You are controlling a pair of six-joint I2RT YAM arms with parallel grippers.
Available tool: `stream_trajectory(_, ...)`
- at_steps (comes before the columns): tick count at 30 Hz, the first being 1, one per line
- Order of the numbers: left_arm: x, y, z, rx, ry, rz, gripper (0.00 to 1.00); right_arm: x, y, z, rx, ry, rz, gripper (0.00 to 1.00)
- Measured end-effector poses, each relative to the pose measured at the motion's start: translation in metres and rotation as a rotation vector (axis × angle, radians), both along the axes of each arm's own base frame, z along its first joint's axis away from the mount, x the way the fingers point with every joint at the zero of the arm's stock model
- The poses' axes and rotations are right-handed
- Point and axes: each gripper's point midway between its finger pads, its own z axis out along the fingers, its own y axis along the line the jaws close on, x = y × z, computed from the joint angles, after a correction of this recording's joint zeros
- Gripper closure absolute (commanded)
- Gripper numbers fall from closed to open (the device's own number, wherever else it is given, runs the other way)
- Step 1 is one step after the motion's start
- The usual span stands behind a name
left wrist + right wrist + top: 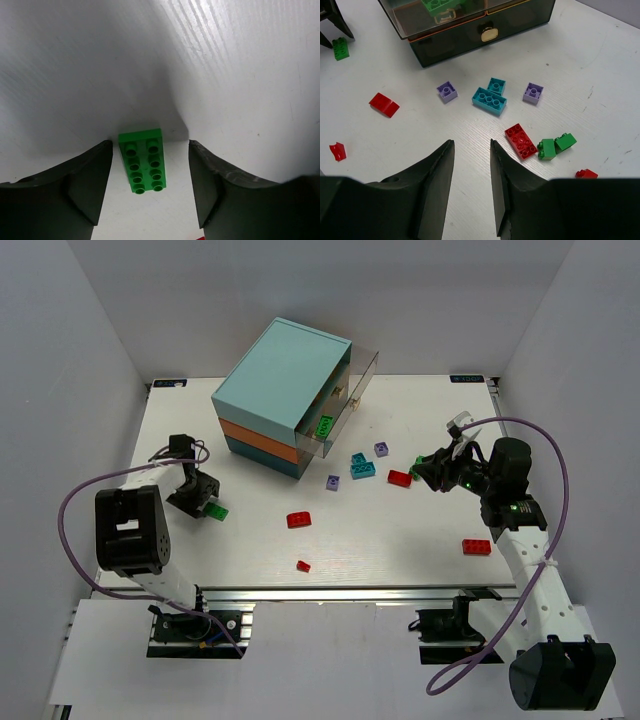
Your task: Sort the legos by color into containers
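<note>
A green lego (144, 160) lies flat on the table between the fingers of my left gripper (149, 145), which is open and not touching it; from above the gripper (200, 502) and the lego (217, 511) are at the left. My right gripper (471, 142) hangs open and empty above the table, near a red lego (521, 141) and two green ones (556, 146). Teal legos (362, 467), lavender ones (381, 449) (332, 482) and red ones (298, 520) (303, 566) (476, 547) are scattered. The containers' chest (285, 395) has its top clear drawer (350, 400) pulled out, with a green lego (325, 426) inside.
The chest stands at the back centre, angled, its drawer fronts facing the right arm. White walls close in the table on three sides. A purple cable (540, 430) loops over the right arm; another (75, 495) loops beside the left arm.
</note>
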Motion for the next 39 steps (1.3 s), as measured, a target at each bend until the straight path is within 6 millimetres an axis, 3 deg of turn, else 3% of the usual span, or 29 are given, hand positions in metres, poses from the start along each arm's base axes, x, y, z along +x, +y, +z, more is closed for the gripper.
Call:
stream_trajectory(9,-0.001,0.003,-0.003,0.021,0.06,-0.052,0.31,0.0,-0.001,0.0,-0.001,0.0,-0.003,0.6)
stream_trajectory(19,-0.008,0.007,-0.006,0.07,0.113,-0.088,0.54,0.0,-0.001,0.0,0.002,0.0,-0.007,0.6)
stream_trajectory(25,-0.009,0.006,-0.003,0.077,0.098,-0.126,0.79,0.0,-0.002,0.002,0.002,-0.005,-0.01,0.59)
stream_trajectory(29,-0.019,0.001,0.001,0.068,0.072,-0.187,0.85,0.0,-0.002,0.002,0.002,-0.005,-0.01,0.6)
stream_trajectory(33,-0.026,-0.011,0.028,0.032,-0.022,-0.277,0.96,0.0,-0.002,0.002,0.002,-0.005,-0.01,0.59)
stream_trajectory(34,-0.023,-0.016,0.042,0.021,-0.078,-0.306,1.0,0.0,-0.002,0.002,0.002,-0.005,-0.01,0.6)
stream_trajectory(39,-0.013,-0.045,0.12,-0.029,-0.392,-0.456,1.0,0.0,-0.002,0.002,0.002,-0.005,-0.011,0.6)
